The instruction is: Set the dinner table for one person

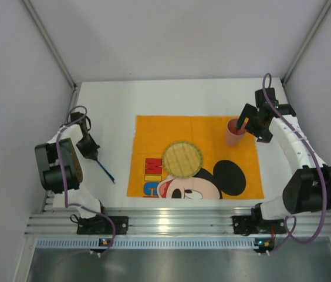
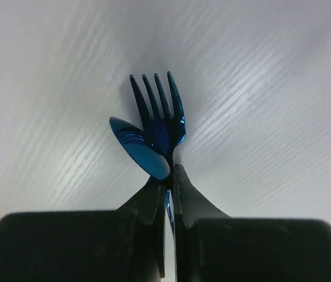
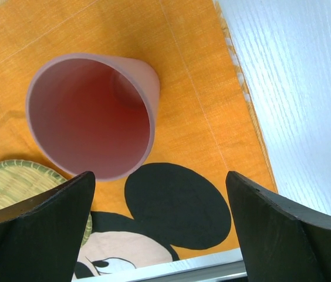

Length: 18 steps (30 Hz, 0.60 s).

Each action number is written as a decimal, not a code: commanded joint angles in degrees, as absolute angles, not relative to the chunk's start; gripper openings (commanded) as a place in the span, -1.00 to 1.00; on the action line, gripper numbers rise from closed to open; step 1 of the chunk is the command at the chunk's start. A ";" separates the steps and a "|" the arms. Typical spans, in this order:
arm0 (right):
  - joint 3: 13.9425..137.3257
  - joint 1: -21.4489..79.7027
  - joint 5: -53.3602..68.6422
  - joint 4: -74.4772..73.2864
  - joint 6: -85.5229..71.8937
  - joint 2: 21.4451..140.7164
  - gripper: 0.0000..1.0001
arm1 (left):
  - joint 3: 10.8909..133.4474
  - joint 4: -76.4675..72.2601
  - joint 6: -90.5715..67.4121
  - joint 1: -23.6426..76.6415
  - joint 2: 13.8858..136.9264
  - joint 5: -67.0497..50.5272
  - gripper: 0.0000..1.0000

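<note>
My left gripper point(image 1: 93, 154) point(image 2: 169, 175) is shut on the handles of a blue fork point(image 2: 162, 111) and a blue spoon point(image 2: 133, 144). It holds them over the white dinner table point(image 1: 112, 100), left of the orange Mickey Mouse placemat point(image 1: 154, 135); their handles point toward the placemat. A pink cup point(image 1: 234, 132) point(image 3: 92, 117) stands upright at the placemat's far right. My right gripper point(image 1: 246, 124) point(image 3: 159, 176) is open and empty just above and beside the cup, not touching it. A round woven plate point(image 1: 182, 158) point(image 3: 13, 182) lies at the placemat's middle.
A ribbed aluminium rail point(image 1: 171, 226) runs along the near edge by the arm bases. Grey walls close the left, right and back sides. Bare white tabletop point(image 3: 294, 88) lies right of the placemat point(image 3: 201, 88).
</note>
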State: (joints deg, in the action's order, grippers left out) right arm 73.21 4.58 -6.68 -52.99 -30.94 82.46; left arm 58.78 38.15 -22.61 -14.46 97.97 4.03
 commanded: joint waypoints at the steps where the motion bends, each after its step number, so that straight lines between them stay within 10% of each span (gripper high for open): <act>1: 73.21 3.69 -7.65 -53.44 -30.15 80.33 0.86 | 60.02 30.32 -25.13 -14.85 107.56 3.61 -1.00; 9: 72.42 3.60 -7.47 -53.35 -30.50 80.15 0.84 | 79.50 34.18 -27.16 -12.40 114.96 1.50 -0.98; 14: 71.19 3.60 -7.47 -53.35 -31.02 79.72 0.84 | 86.92 37.61 -24.88 -7.57 117.42 0.44 -0.18; 18: 69.87 3.60 -7.03 -53.00 -31.29 79.10 0.83 | 84.91 36.92 -24.43 -4.49 116.28 0.70 0.01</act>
